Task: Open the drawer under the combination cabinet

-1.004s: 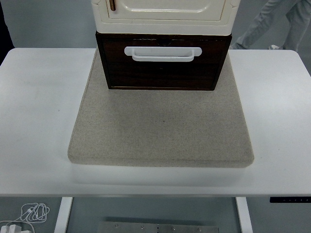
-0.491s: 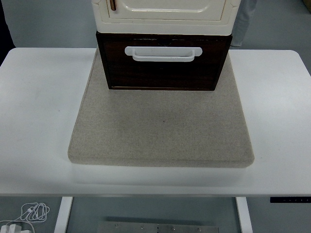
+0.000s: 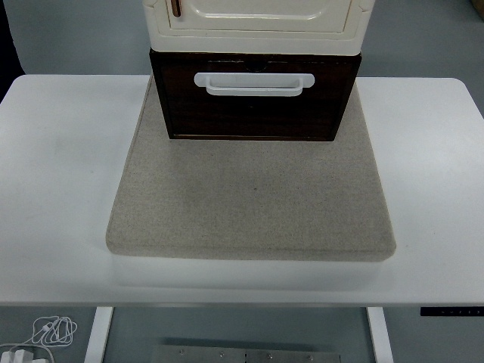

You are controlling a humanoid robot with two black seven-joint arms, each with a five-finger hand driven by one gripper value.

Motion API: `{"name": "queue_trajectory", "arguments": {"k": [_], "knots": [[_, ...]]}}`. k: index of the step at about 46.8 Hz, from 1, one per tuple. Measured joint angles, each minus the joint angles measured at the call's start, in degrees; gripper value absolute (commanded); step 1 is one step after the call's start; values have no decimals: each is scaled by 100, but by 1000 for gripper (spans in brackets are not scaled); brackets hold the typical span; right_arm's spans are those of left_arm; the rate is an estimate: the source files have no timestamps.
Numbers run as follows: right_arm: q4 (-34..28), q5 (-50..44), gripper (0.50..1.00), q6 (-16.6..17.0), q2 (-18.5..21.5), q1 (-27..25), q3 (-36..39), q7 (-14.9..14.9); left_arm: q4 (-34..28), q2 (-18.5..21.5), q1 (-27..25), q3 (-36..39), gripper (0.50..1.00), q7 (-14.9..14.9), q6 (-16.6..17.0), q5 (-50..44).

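Item: drawer, dark brown wood-look front, seated shut beneath the cream cabinet. Location: 12 o'clock on the table, at the far end of a grey mat.

Fitting: one white bar handle, horizontal, centred high on the drawer front and standing proud of it, with a gap behind that looks wide enough for fingers.

Handling, as judged: rigid box, probably light to moderate in weight. The front is smooth and gives no purchase, so the handle is the only sensible hold. Hook fingers behind the bar near its middle and draw straight toward 6 o'clock; an off-centre pull may skew the drawer in its slot. The stack may slide or tip forward on the mat if the drawer binds, though the mat's rough texture should help resist that. The plastic bar seems sturdy enough for a steady pull, less so for a jerk.

Hands: neither left nor right is in view, so their state, spread or curled, cannot be told. The drawer's position relative to them therefore cannot be given; any reach must go toward 12 o'clock, over the mat.

Clearance: mat in front of the drawer is bare.
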Motion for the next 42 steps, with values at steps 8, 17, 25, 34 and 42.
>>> {"name": "queue_trajectory", "arguments": {"k": [8, 17, 25, 34, 42], "knots": [[0, 0, 926, 0, 0, 1, 0, 0, -9, -572, -560, 492, 1000, 404, 0, 54], [0, 0, 926, 0, 0, 0, 0, 1, -228, -799, -888, 941, 1000, 607, 0, 54], [0, 0, 926, 0, 0, 0, 0, 0, -451, -921, -1089, 1292, 1000, 1045, 0, 54], [0, 0, 926, 0, 0, 1, 0, 0, -484, -1096, -1437, 1912, 1000, 1744, 1, 50], [0, 0, 926, 0, 0, 0, 0, 0, -484, -1275, -1460, 2139, 1000, 2090, 2, 18]]}}
